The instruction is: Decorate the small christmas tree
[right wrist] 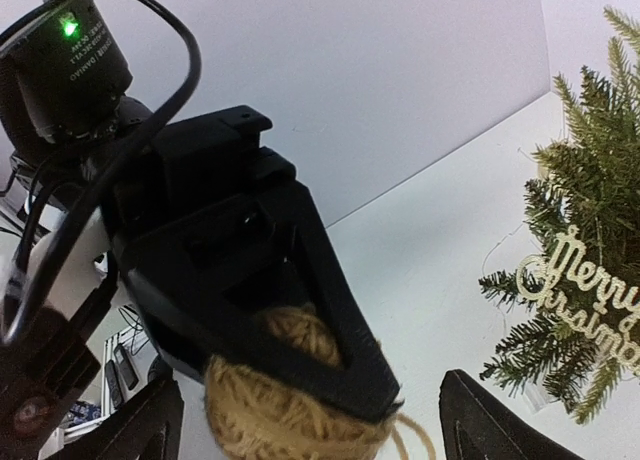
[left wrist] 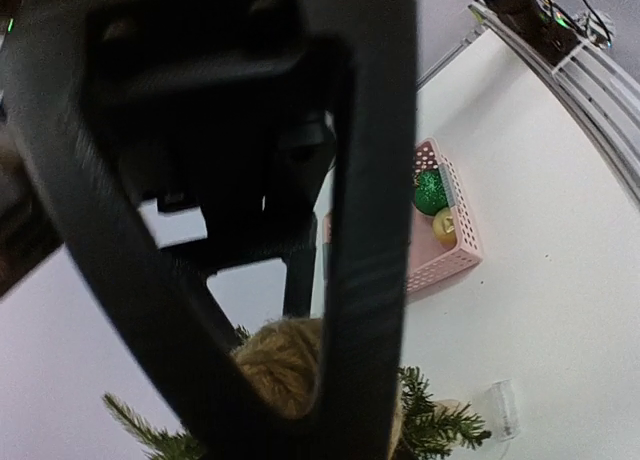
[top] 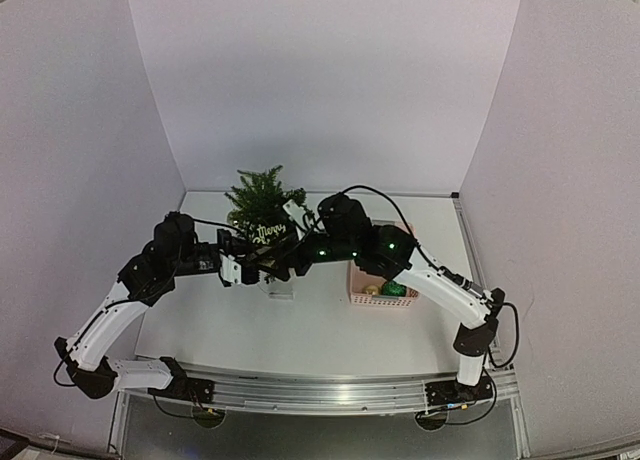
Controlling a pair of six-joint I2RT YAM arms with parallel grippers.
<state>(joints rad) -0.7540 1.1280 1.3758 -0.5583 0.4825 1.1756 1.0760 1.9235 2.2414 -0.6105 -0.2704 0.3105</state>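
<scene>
Soft, even overhead light fills the white booth with a faint lilac tint; shadows on the table [top: 300,330] are pale. The top view bows straight edges near its borders. In the left wrist view a black mass [left wrist: 200,160] looms blurred, the twine ball [left wrist: 280,365] beneath it soft. The right wrist view is sharper.

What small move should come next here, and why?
Probably draw the right gripper back: its jaws stand wide apart, while the left gripper clamps the tan ball of jute twine beside the small green fir tree.
</scene>
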